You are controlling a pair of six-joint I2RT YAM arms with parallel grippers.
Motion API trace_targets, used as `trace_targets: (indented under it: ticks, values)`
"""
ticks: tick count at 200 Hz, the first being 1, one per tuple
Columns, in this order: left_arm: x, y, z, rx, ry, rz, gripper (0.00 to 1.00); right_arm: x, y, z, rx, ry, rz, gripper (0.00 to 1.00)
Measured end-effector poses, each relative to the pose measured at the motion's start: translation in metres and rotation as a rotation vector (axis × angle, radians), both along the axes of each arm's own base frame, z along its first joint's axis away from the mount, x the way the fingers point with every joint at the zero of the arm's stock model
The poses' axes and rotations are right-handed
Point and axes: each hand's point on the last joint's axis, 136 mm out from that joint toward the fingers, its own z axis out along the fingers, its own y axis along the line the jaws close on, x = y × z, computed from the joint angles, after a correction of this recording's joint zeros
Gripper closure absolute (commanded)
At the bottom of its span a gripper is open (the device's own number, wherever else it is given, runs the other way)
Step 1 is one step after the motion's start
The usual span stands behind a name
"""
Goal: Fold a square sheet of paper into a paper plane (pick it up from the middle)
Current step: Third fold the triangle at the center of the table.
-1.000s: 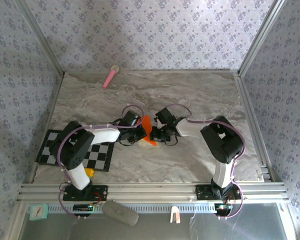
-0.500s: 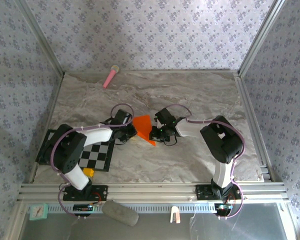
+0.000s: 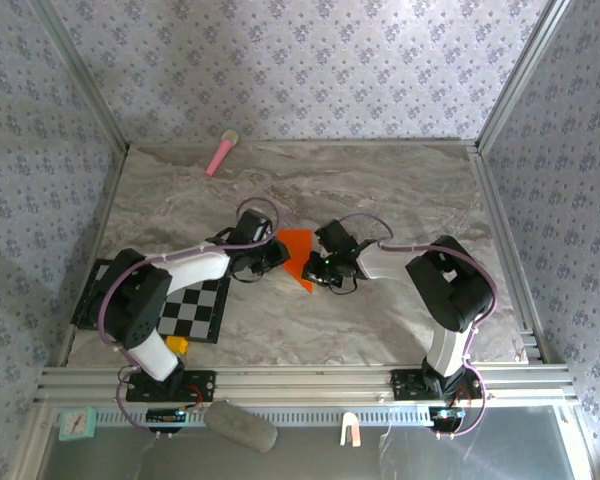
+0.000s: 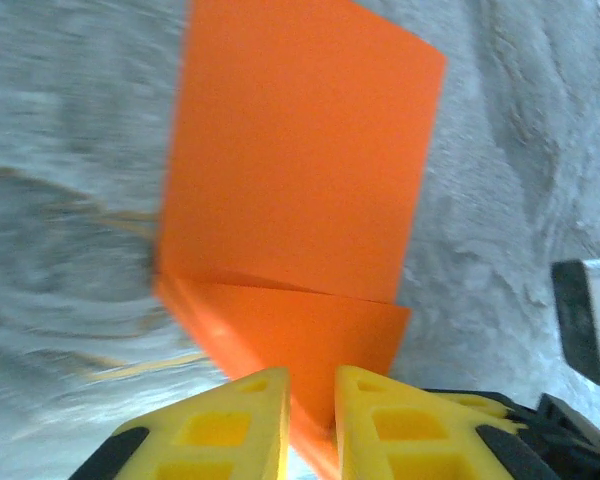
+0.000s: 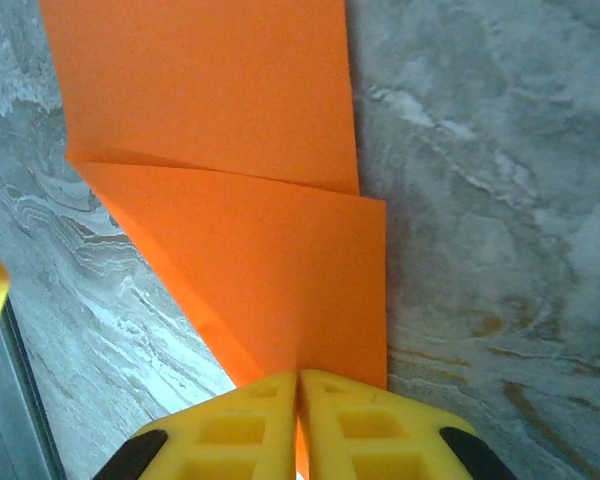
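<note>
Left hand (image 4: pixel 310 376) back at paper (image 4: pixel 292 180) edge

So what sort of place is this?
Probably a robot lab test cell: a left arm and right arm bolted to an aluminium rail, a marble-look tabletop, patterned panels boxing it in.

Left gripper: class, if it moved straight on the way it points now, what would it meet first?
The orange paper: its folded edge lies between the fingers of the left gripper. Beyond it, seen from above, the right gripper probably comes next; depth is unclear.
</note>
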Motion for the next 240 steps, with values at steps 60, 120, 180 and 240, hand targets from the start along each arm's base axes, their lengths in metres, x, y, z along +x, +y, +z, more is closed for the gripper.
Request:
trace_targets:
  ticks: [60, 120, 180, 240]
  values:
    - [0.009, -0.008, -0.032, 0.04, 0.054, -0.012, 0.89, 0.001, 0.0, 0.001, 0.025, 0.012, -0.024, 0.86]
    - [0.012, -0.001, -0.038, 0.06, 0.057, -0.002, 0.99, 0.004, -0.003, 0.013, 0.027, -0.073, 0.057, 0.86]
    - [0.013, 0.0, -0.039, 0.062, 0.044, -0.025, 1.0, 0.001, 0.012, 0.021, 0.071, -0.113, 0.201, 0.98]
    - [0.013, -0.002, -0.039, 0.058, 0.041, -0.041, 1.0, 0.003, 0.019, 0.006, 0.05, -0.081, 0.255, 0.99]
